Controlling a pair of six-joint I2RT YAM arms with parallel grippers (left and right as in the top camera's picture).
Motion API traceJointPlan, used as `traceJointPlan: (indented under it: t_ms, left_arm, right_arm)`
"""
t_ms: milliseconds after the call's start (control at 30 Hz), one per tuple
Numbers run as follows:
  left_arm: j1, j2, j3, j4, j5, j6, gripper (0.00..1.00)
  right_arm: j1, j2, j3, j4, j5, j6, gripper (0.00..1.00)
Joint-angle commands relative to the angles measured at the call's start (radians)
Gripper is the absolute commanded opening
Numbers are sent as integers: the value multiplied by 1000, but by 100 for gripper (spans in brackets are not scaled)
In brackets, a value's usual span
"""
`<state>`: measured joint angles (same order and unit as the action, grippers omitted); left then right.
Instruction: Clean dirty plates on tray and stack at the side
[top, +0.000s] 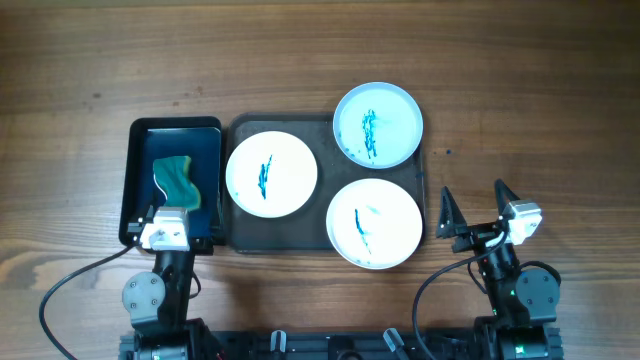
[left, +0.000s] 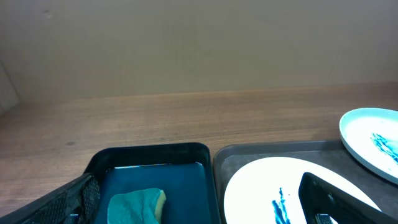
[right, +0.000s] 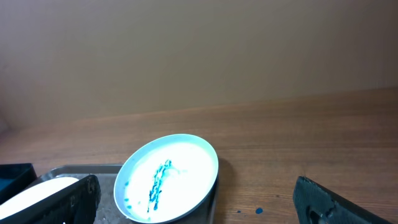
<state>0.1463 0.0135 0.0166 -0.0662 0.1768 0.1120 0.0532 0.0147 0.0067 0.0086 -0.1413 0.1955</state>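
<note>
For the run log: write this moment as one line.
left gripper open, by sponge in black tray | right gripper open, right of grey tray | three smeared plates on grey tray, unstacked

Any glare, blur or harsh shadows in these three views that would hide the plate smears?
Overhead: even light, sharp; the white plates look very bright, streaks readable. Left wrist: softer, its fingers dark and blurred. Right wrist: pale blue plate clear, fingers blurred at frame bottom.

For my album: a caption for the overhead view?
Three streaked plates on a grey tray, sponge in the black tray beside.
</note>
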Motion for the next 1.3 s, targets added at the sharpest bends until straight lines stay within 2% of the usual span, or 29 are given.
traceJointPlan:
  t_ms: [0,1167,1267]
  left_arm:
    - [6,-9,-11,5,-13,15,100]
    - [7,-6,-11,5,-10,14,100]
    - [7,2,-11,6,-12,-35,100]
  right_arm:
    - [-5,-7,-2,3,-6,-11,100]
    - [-5,-7,-2,3,-6,-11,100]
    - [-5,-7,-2,3,-6,-11,100]
